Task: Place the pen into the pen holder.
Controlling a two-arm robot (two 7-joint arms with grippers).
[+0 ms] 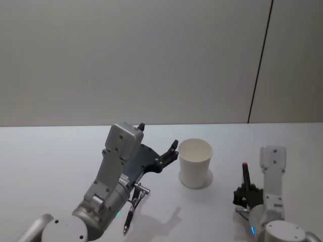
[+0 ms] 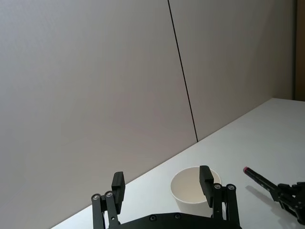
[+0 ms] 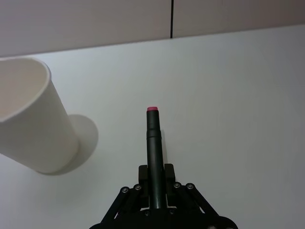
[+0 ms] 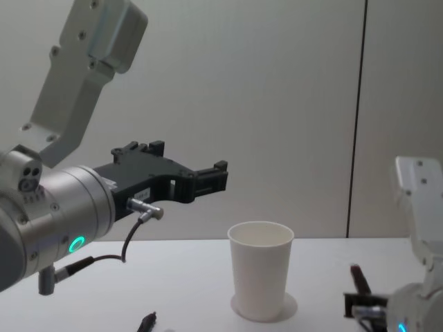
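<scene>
as left gripper hangs, jaws wide, by the pen holder, right gripper clamps the pen.

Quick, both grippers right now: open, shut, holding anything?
Left gripper: open, empty.
Right gripper: shut on the pen.

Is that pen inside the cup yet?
Out. The right gripper is shut on the pen, right of the cup, apart from it; the left gripper hovers open.

The pen holder is matt white paper; the pen looks matt black plastic; the table is smooth, matt.
</scene>
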